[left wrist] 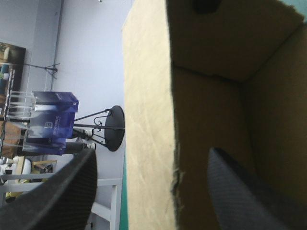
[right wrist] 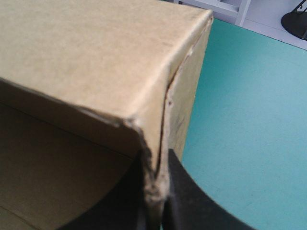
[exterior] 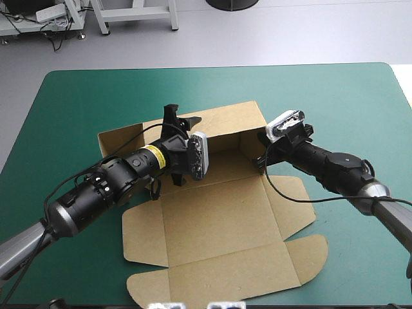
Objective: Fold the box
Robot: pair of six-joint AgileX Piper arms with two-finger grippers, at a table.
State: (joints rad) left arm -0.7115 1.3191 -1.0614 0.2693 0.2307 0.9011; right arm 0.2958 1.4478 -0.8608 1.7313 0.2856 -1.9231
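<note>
Right jaws pinching box [right wrist: 96, 57], left jaws apart

Box [exterior: 219, 219] plain brown board, table [exterior: 360, 109] cover solid teal-green, left pincer [exterior: 182, 116] and right pincer [right wrist: 156, 165] black, left arm [exterior: 109, 183] black with yellow band [exterior: 153, 156].

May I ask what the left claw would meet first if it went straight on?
Probably the box: its raised wall's edge stands inside the open left claw, so it would run deeper onto that wall.

Spread left gripper [left wrist: 152, 153], tightly pinched right gripper [right wrist: 154, 160]
</note>
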